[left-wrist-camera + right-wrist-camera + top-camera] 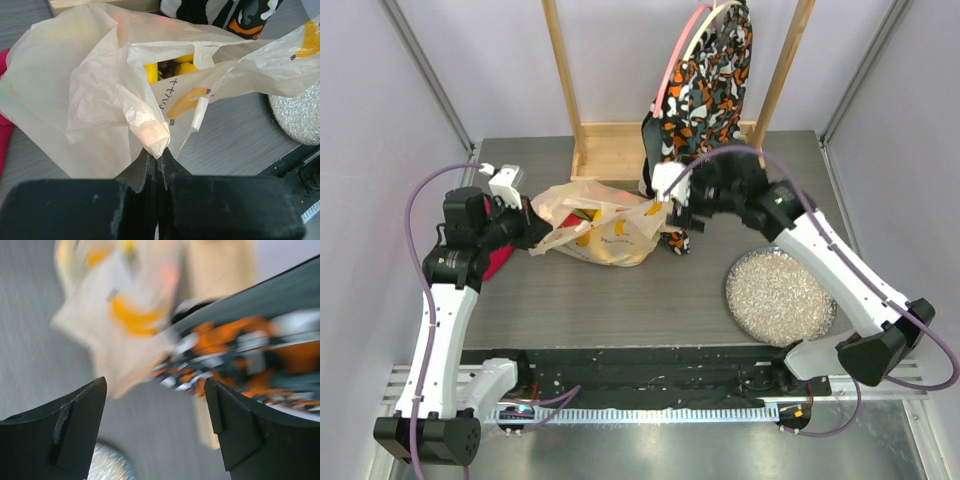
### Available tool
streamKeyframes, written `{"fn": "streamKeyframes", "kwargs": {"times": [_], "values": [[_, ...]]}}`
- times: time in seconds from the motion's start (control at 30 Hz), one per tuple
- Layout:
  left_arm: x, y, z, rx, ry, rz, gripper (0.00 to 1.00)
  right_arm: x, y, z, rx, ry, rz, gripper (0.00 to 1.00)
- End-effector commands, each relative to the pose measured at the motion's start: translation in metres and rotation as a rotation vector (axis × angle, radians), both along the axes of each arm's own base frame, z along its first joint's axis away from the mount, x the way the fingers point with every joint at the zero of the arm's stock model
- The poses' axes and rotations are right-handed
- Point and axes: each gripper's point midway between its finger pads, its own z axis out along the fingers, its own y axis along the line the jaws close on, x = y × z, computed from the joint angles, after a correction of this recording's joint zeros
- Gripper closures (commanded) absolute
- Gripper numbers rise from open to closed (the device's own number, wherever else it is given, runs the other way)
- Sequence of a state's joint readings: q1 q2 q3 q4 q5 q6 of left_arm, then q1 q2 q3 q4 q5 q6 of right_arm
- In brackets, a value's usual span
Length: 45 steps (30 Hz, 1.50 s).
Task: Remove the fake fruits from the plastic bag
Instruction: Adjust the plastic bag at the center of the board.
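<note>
The thin, crinkly, cream translucent plastic bag [598, 228] printed with yellow bananas is held up by one end over the grey wood-grain tabletop [650, 300], a little toward 11 o'clock of its middle, with its mouth gaping upward. The small glossy fake fruits [176, 66] are inside: yellow pieces and something dark show through the opening in the left wrist view, and none lies out on the tabletop. At the bag's 9 o'clock the left hand [158, 156] is closed tight on a bunched fold of the film, holding that end up. At the bag's 3 o'clock the right hand [676, 207] hovers just beside it, its fingers spread wide with nothing between them; its own view is blurred. Behind it, toward 12 o'clock, an orange, black and white patterned cloth [708, 70] hangs from a pale wooden frame [588, 150]. A glittery silver round plate [780, 296] sits at 4 o'clock of the bag, well apart, and a red cloth [498, 263] lies under the left arm. The step looks like opening and holding up the bag, with no fruit taken yet; next the right hand would need to reach into the mouth and close on one fruit without snagging film
</note>
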<state>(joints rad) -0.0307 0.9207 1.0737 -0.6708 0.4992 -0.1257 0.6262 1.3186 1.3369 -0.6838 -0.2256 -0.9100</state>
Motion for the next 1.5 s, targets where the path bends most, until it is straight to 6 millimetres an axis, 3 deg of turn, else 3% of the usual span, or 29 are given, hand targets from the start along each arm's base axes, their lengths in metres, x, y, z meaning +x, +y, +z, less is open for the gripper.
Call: {"fn": "streamKeyframes", "kwargs": {"times": [0.0,0.03,0.1,0.13,0.17,0.2,0.23,0.27,0.3,0.37,0.4,0.43,0.5,0.57,0.73,0.83,0.9,0.93,0.97,1.07,1.1,1.17,1.2,1.3,1.37,1.4,1.47], "values": [[0.007,-0.004,0.027,-0.050,-0.072,0.011,1.00,-0.015,0.025,0.136,0.274,-0.058,0.043,0.12],[0.009,-0.004,0.028,-0.064,-0.073,0.025,1.00,-0.017,0.031,0.165,0.370,-0.052,0.024,0.12],[0.012,-0.003,0.030,-0.077,-0.078,0.038,1.00,-0.008,0.050,0.183,0.480,-0.036,0.026,0.16],[0.014,-0.003,0.032,-0.082,-0.093,0.042,1.00,-0.003,0.057,0.176,0.522,0.017,-0.005,0.20],[0.016,-0.002,0.034,-0.083,-0.103,0.045,1.00,0.002,0.064,0.171,0.546,0.033,-0.015,0.31],[0.018,0.000,0.036,-0.081,-0.114,0.049,1.00,0.011,0.075,0.179,0.600,-0.005,-0.006,0.38],[0.020,0.002,0.039,-0.078,-0.125,0.053,1.00,0.023,0.084,0.151,0.588,0.031,-0.035,0.45],[0.021,0.002,0.041,-0.081,-0.128,0.054,1.00,0.027,0.093,0.144,0.622,0.062,-0.053,0.62],[0.021,0.002,0.043,-0.088,-0.128,0.054,1.00,0.037,0.103,0.147,0.671,0.047,-0.050,0.71],[0.020,-0.004,0.048,-0.130,-0.117,0.044,1.00,0.046,0.126,0.118,0.690,0.153,-0.073,0.89],[0.020,-0.006,0.052,-0.147,-0.118,0.039,1.00,0.048,0.135,0.113,0.695,0.172,-0.066,0.92],[0.021,-0.007,0.057,-0.164,-0.123,0.039,1.00,0.051,0.150,0.096,0.674,0.212,-0.056,0.94],[0.024,-0.009,0.064,-0.206,-0.113,0.055,1.00,0.044,0.169,0.086,0.669,0.249,-0.031,0.96],[0.033,0.002,0.073,-0.229,-0.132,0.100,1.00,0.042,0.182,0.076,0.664,0.269,-0.020,0.97],[0.043,0.003,0.095,-0.280,-0.171,0.112,1.00,0.034,0.206,0.049,0.628,0.309,-0.023,0.98],[0.047,0.003,0.102,-0.294,-0.180,0.114,1.00,0.035,0.209,0.012,0.545,0.315,-0.060,0.98],[0.047,0.002,0.103,-0.300,-0.177,0.113,1.00,0.034,0.203,0.000,0.516,0.305,-0.084,0.98],[0.047,0.002,0.103,-0.303,-0.175,0.112,1.00,0.030,0.196,-0.020,0.479,0.318,-0.095,0.98],[0.046,0.002,0.103,-0.304,-0.177,0.112,1.00,0.026,0.192,-0.026,0.463,0.323,-0.094,0.98],[0.046,0.002,0.105,-0.320,-0.175,0.120,1.00,-0.003,0.169,-0.062,0.330,0.344,-0.066,0.97],[0.046,0.002,0.106,-0.324,-0.180,0.120,1.00,-0.014,0.155,-0.088,0.269,0.376,-0.078,0.96],[0.044,0.003,0.106,-0.328,-0.182,0.122,1.00,-0.026,0.136,-0.097,0.239,0.382,-0.100,0.96],[0.043,0.003,0.104,-0.329,-0.177,0.123,1.00,-0.036,0.123,-0.115,0.200,0.406,-0.112,0.96],[0.037,0.006,0.095,-0.326,-0.157,0.140,1.00,-0.046,0.107,-0.095,0.222,0.387,-0.117,0.96],[0.033,0.007,0.087,-0.316,-0.145,0.139,1.00,-0.043,0.104,-0.071,0.253,0.353,-0.108,0.96],[0.031,0.006,0.084,-0.312,-0.141,0.134,1.00,-0.037,0.110,-0.045,0.293,0.321,-0.095,0.96],[0.029,0.007,0.078,-0.308,-0.124,0.139,1.00,-0.034,0.118,-0.020,0.322,0.314,-0.071,0.96]]}}
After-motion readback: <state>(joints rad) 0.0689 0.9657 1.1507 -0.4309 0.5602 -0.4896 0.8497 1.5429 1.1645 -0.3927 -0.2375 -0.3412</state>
